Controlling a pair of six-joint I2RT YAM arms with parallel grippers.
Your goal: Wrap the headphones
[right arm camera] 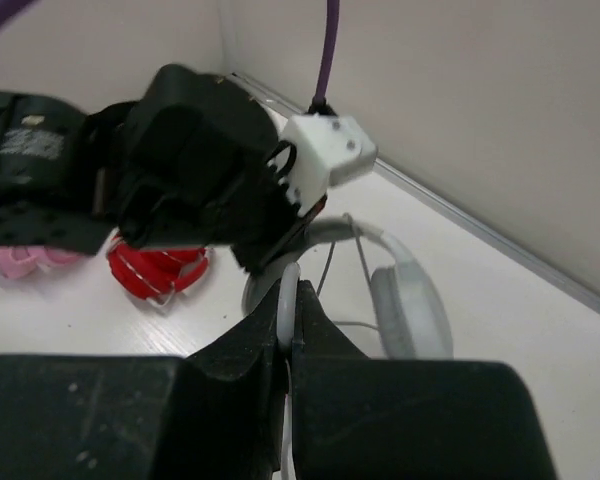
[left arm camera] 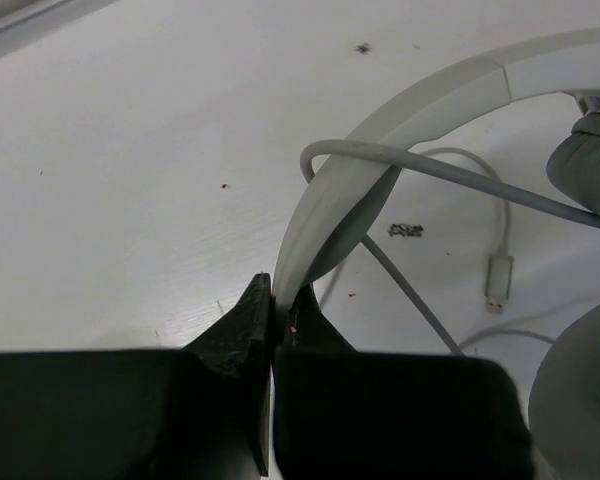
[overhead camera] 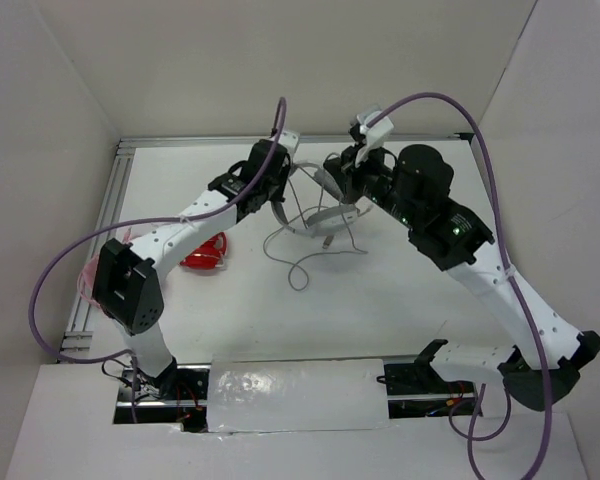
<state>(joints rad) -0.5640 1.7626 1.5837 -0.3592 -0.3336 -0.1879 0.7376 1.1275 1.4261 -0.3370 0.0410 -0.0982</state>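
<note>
Since both grippers pinch the headphones [overhead camera: 325, 218], the step in hand looks like winding the loose cable [left arm camera: 460, 177] round the band [left arm camera: 430, 95]. It should go best if one arm only steadies while the other leads the cord.

The left gripper [left arm camera: 273, 300] has its fingers closed flat on the thin edge of the band. That grip should hold firm and not twist, since the band is slim and could slip out sideways. One turn of cable lies over the band just beyond those fingers, and the plug [left arm camera: 498, 282] lies on the table [overhead camera: 380, 320] beneath.

The right gripper [right arm camera: 290, 300] is closed too, on a thin white part of the headphones; whether that is cable or band I cannot tell. If it is cable, I judge it should go round the band in close turns, lightly taut, so the slack does not snag the ear cup [right arm camera: 410, 310].

The headphones are beyond the red thing [overhead camera: 205, 250] and to its right, farther from the arm bases than it is. Slack cable trails on the table right of the red thing.

The left arm passes just by the red thing, elbow raised and wrist bent towards the headphones. The right arm comes in from the side opposite the red thing, forearm stretched long. Its wrist faces the left gripper, and the band lies between the two.
</note>
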